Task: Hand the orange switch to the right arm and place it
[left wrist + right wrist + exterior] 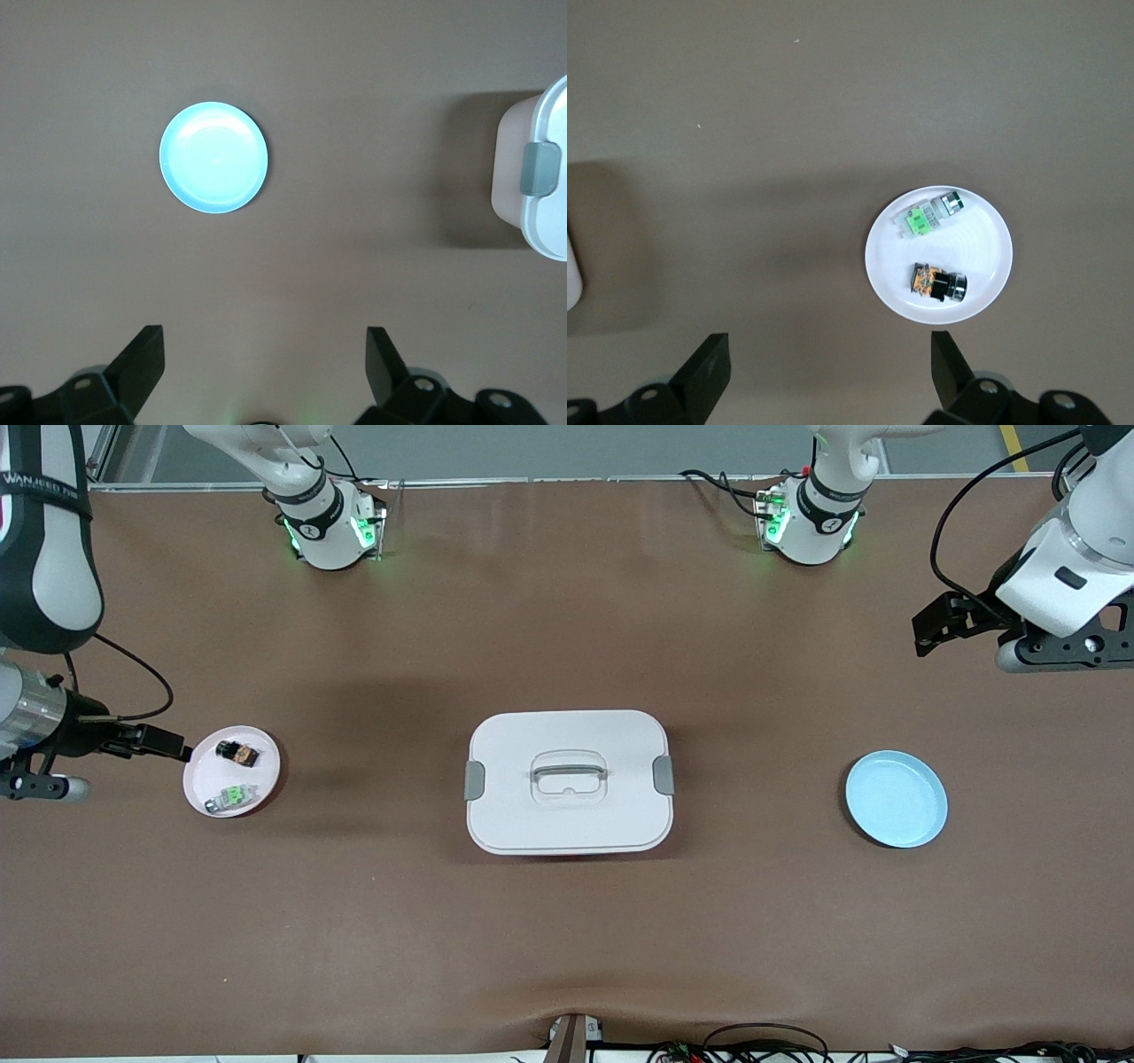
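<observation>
Orange switch [237, 754] lying on a small white plate [202, 778] toward the right arm's end of the table, sharing that plate with a clear-grey component with a green middle [232, 797], which is sitting nearer to the front camera and apart from it. Switch resting on its side in the right wrist view [939, 282], black body with the orange band showing, untouched by either arm.

Right gripper [824, 372] hovering high at its own end of the table, just beside the white plate's edge, fingers [709, 367] spread wide apart and holding nothing. Left gripper [264, 367] hanging over bare brown tabletop at the left arm's end, fingers [146, 359] likewise standing wide apart and empty, looking down on a light blue plate [897, 798].

White lidded box [568, 780] with grey side clasps and a handle set into its lid sitting at the middle of the table [567, 921], between the two plates and well apart from both.
</observation>
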Motion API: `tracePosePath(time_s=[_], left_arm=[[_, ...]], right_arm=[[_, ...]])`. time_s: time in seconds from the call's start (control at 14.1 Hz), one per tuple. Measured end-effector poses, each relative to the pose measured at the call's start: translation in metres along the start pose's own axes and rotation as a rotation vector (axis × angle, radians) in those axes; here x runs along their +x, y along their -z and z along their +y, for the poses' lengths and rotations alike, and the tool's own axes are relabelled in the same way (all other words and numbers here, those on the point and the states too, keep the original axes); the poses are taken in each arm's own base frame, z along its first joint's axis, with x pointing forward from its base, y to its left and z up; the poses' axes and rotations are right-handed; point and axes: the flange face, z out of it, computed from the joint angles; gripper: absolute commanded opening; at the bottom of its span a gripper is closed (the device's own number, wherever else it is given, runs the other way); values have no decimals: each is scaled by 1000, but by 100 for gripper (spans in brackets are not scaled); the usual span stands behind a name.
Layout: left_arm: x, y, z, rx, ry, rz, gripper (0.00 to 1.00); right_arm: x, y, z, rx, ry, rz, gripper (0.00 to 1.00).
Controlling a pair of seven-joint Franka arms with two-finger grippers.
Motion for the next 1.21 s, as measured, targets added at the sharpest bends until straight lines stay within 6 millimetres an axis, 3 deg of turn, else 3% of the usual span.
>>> tracePosePath(time_s=[0.35,0.57,1.21], left_arm=[[0,0,0,0,0,1,100],[0,0,0,0,1,1,100],[-7,12,-1,-32,6,18,100]], right_arm=[[-35,63,-5,-10,5,38,100],[-58,91,-5,-21,9,37,100],[-100,133,2,-41,4,29,100]])
